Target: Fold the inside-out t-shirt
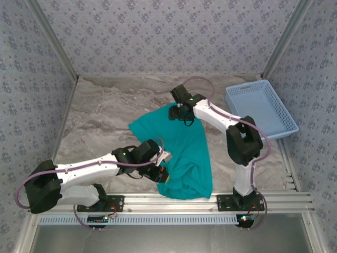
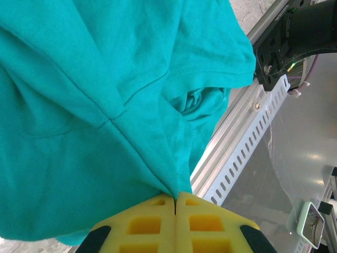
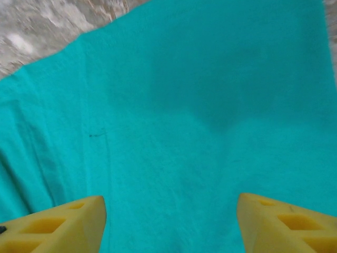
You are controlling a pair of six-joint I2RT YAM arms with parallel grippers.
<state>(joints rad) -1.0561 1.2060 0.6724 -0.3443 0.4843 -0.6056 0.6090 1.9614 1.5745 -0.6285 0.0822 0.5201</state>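
Left wrist view is showing the left gripper (image 2: 175, 201) pinching shut on a thin ridge of the t-shirt (image 2: 105, 105), which is lying bunched on the counter (image 1: 105, 116) by the near rail (image 2: 231, 145). The right gripper (image 3: 168, 211) is hanging open over the far edge. I'm guessing that tiny pinch is risking slipping, or dragging two layers into a wad.

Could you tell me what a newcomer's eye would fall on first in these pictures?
The teal t-shirt lies rumpled between the two arms on the grey marbled table. The left gripper has its jaws shut on a pinched fold near the shirt's near edge, while the right gripper holds its jaws apart over the far end. A light blue basket sits at the far right.
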